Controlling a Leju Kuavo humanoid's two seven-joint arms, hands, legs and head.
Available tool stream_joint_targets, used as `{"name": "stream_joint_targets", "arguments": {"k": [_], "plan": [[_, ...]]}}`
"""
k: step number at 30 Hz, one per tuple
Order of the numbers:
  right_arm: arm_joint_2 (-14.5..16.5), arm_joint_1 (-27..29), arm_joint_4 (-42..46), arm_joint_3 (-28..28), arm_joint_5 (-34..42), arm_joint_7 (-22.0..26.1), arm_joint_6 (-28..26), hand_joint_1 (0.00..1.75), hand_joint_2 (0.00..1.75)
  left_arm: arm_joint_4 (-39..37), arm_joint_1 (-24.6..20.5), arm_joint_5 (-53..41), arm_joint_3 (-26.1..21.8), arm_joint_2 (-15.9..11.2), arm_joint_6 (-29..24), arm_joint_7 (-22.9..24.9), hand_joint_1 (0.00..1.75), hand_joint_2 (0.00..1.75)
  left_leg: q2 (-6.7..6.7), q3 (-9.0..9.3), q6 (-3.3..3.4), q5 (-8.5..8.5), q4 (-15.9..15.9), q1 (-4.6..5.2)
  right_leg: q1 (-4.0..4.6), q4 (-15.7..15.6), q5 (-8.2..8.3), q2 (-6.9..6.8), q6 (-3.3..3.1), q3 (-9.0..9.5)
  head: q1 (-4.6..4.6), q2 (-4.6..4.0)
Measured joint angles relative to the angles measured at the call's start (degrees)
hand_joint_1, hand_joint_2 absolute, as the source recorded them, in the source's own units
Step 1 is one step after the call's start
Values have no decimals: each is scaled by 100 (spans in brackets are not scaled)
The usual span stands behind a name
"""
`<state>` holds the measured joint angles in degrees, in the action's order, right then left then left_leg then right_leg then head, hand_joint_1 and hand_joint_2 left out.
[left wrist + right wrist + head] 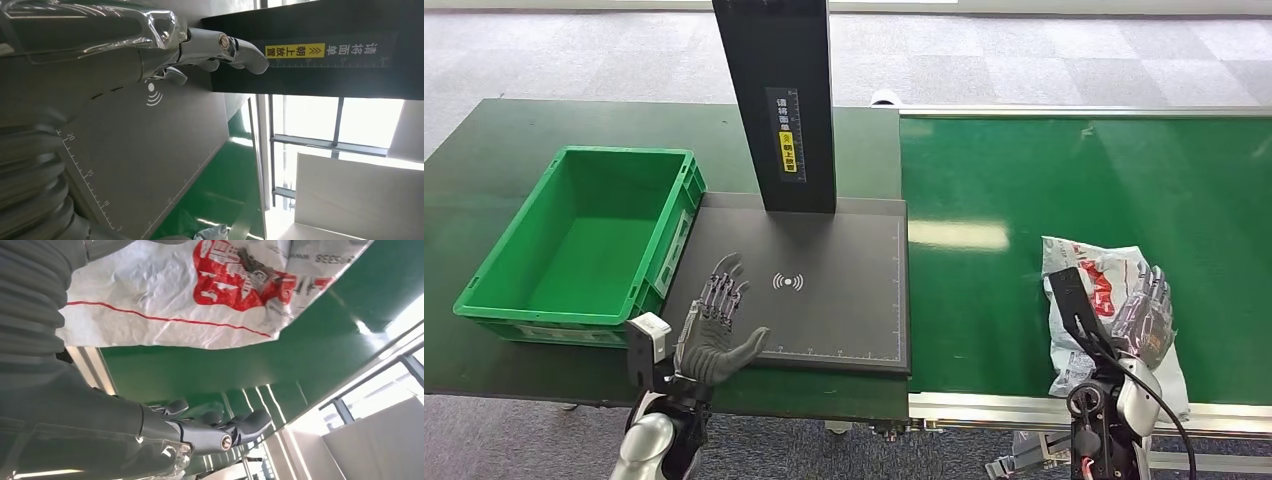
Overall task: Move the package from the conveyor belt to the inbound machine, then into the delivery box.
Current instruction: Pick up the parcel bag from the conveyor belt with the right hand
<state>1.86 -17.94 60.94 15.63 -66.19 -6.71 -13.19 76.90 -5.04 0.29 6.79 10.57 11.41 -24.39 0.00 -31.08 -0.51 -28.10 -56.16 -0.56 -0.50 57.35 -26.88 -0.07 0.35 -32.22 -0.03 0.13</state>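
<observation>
The package (1100, 300), a crumpled white plastic mailer with red print and a thin red line across it, lies on the green conveyor belt (1024, 190) near the belt's front edge, on the robot's right. The right hand (1146, 310) sits over the package's right part with its fingers stretched forward along the bag; from the head view it is hard to say whether the palm presses the plastic or just hovers above it. In the right wrist view the fingers (250, 422) lie extended and a little apart, with green belt showing between them and the package (200, 295), so nothing is gripped.

To the left of the belt stands the inbound machine (824, 300), a flat dark scanning plate with a white wireless symbol and ruler marks along its edges, and a tall black post (779, 100) rising from its back edge (a yellow label with printed characters is fixed to the post). The left hand (716, 325) is raised over the plate's front left corner, palm turned inward, fingers spread upward and thumb out to the side, holding nothing. The left wrist view shows its fingers (240, 50) straight, with the post well behind them.

The delivery box (584, 240), a green plastic crate, rests on the dark table (484, 150) just beside the plate's left edge.
</observation>
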Motion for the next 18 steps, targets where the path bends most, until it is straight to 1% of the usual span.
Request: {"name": "stream_joint_targets", "arguments": {"k": [2, 5, 7, 9, 12, 18], "plan": [[15, 51, 86, 9, -152, -220, 383, 0, 175, 2, -3, -16, -12, 2, 25, 1, 0, 175, 0, 1, 0, 0, 0, 0, 0, 0, 0, 0, 0, 0, 1, 0], [23, 124, 53, 14, -376, -567, 1169, 0, 175, -31, -53, -57, -23, 10, 62, 8, 0, 175, 0, 2, 0, 0, 0, 0, 0, 0, 0, 0, 0, 1, 1, 0], [25, 151, -92, 8, -456, -664, 1505, 0, 175, -102, -145, -82, -29, 26, 66, 15, 0, 175, 0, 1, 0, 0, -1, 0, 0, 0, 1, -1, 0, 1, 0, 0], [22, 155, -302, -3, -480, -677, 1632, 0, 175, -190, -256, -89, -32, 39, 66, 20, 0, 175, -1, 2, 0, 0, -1, 0, 0, 0, 1, 0, 0, 1, -1, 0], [18, 152, -550, -12, -484, -677, 1686, 0, 175, -292, -374, -92, -34, 56, 66, 22, 0, 175, 0, 2, 0, 0, 0, 0, 0, 0, 1, 0, 0, 0, -1, 0], [-12, 97, -817, -31, -486, -703, 1795, 0, 175, -398, -441, -97, -36, 73, 66, 26, 0, 175, 0, 2, 0, 0, 0, 0, 0, 0, 0, 1, 0, 0, -1, 0]]}}
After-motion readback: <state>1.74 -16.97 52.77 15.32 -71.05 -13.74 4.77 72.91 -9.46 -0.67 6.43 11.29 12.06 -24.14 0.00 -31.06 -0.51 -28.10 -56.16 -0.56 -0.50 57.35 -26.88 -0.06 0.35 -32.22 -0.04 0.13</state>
